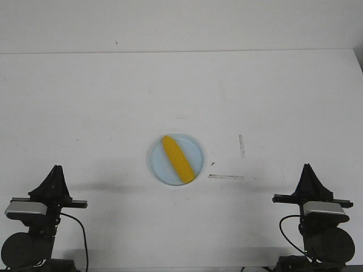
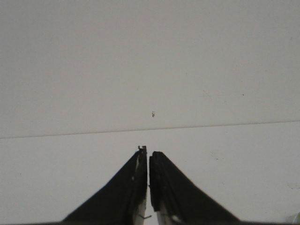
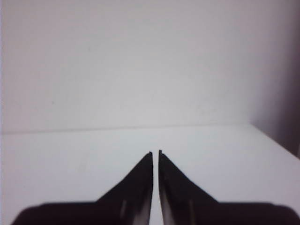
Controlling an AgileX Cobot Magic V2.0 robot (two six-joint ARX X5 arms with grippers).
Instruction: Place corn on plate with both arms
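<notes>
The corn [image 1: 178, 158] lies on the plate [image 1: 156, 161], near the middle of the white table [image 1: 102, 102]. It rests diagonally across the plate, its tapered end toward the far left and its blunter end toward the near right, where it reaches the rim. Pale blue plate shows on both sides of the cob.

The left gripper [image 1: 56, 168] sits at the near left corner of the table, well apart from the plate and pointing away from the robot. In the left wrist view its fingers [image 2: 129, 187] are pressed nearly together, with only a thin slit between them, and nothing is held. Bare table lies ahead of them.

The right gripper [image 1: 307, 166] sits at the near right corner, also well apart from the plate. In the right wrist view its fingers [image 3: 136, 187] are likewise closed to a narrow slit and hold nothing.

Two thin tape strips [image 1: 226, 177] mark the table just right of the plate, one running left to right and the other near to far.
</notes>
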